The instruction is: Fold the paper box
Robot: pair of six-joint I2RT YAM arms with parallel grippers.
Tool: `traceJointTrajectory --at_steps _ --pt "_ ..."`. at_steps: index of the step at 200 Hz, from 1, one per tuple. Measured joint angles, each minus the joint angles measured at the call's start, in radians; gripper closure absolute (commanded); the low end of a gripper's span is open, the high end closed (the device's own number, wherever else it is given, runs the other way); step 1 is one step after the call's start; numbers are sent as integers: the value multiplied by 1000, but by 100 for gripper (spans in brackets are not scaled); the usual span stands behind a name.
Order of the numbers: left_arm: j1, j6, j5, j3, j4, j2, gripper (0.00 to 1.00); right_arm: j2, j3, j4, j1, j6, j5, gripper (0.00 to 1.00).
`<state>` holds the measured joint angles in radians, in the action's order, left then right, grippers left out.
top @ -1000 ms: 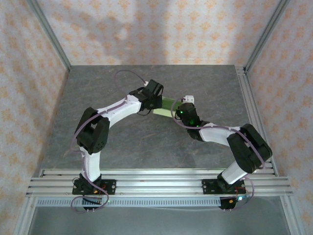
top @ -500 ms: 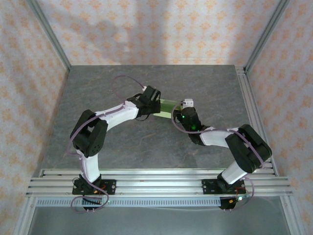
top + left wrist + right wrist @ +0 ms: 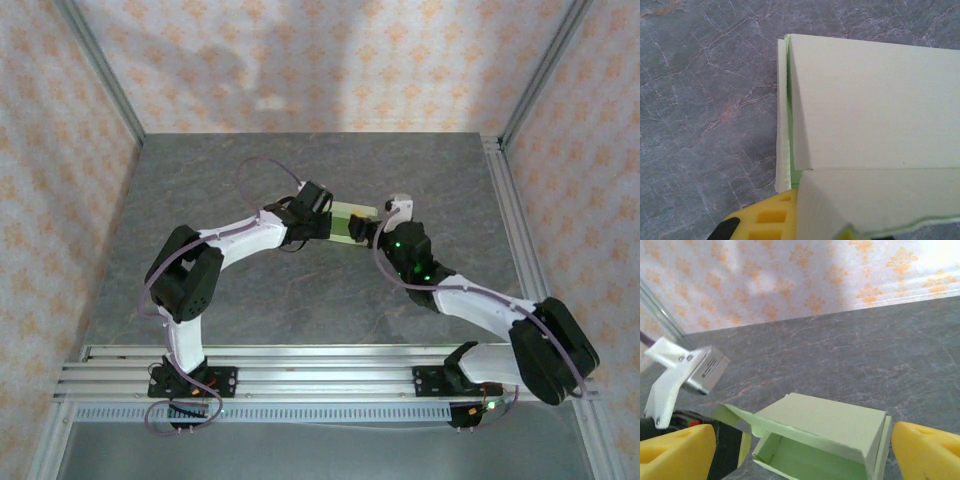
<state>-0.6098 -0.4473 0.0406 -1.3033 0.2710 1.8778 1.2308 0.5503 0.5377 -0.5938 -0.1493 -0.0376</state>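
Pale-green paper box (image 3: 352, 222) stays pinched in the left fingers (image 3: 765, 220) — the right fingers (image 3: 927, 450) have sprung wide.

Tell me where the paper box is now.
In the top view, the paper box is mid-table, between the left pincer and the right pincer.

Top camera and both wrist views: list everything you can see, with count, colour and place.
Paper box: one, pale green, mid-table between the two wrists, partly folded, one side open.
Table: one, grey marbled, under everything.
Backdrop walls: three, cream with orange pattern, around the table.
Metal rails: several, silver, along the table's near edge.
Cables: several, purple, looped along both arms.
Arms: two, white and black, bases on the near rails.
Left fingers: yellow, shut on the box's edge.
Right fingers: yellow, open, one either side of the box.
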Motion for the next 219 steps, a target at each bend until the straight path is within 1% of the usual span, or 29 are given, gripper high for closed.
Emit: traceJointTrajectory --at_steps 12,34,41,45,57,60,68,76,89,91,108,119,133,150,166,181,203,219 --pt "-2 0 -6 8 -8 -2 81 5 43 -64 25 -36 2 10" --pt "-6 -3 -13 52 -36 -18 68 48 138 -171 86 -107 12 10" --pt "-8 -1 -16 66 -40 -25 66 70 171 -205 103 -129 17 10" --pt "-10 3 -17 76 -44 -31 63 83 188 -222 111 -138 21 10" --pt "-13 2 -19 101 -60 -48 60 136 252 -288 135 -173 43 10" --pt "-12 0 -19 106 -64 -52 57 150 268 -303 139 -181 47 11" --pt "-13 -2 -18 127 -83 -69 55 194 311 -336 150 -200 62 11" --pt "-13 -4 -14 148 -101 -88 51 235 346 -362 158 -216 72 11" --pt "-15 -8 -4 191 -139 -127 46 293 384 -401 166 -235 88 11" --pt "-15 -5 -2 200 -145 -136 43 303 388 -406 166 -237 89 11" --pt "-17 -13 5 283 -198 -214 30 353 404 -449 167 -254 107 12" --pt "-18 -3 5 335 -214 -277 24 381 407 -472 167 -259 115 12" --pt "-19 2 3 382 -221 -355 13 403 407 -496 169 -262 124 12" --pt "-16 4 3 397 -223 -426 11 422 407 -508 169 -262 134 13" --pt "-4 0 4 395 -227 -472 1 433 407 -509 171 -262 145 13" --pt "29 -21 15 378 -221 -479 0 441 407 -509 172 -262 159 13" --pt "101 -48 64 280 -182 -409 0 448 407 -509 172 -257 173 15" --pt "133 -50 102 154 -138 -300 6 451 407 -509 172 -249 178 20"
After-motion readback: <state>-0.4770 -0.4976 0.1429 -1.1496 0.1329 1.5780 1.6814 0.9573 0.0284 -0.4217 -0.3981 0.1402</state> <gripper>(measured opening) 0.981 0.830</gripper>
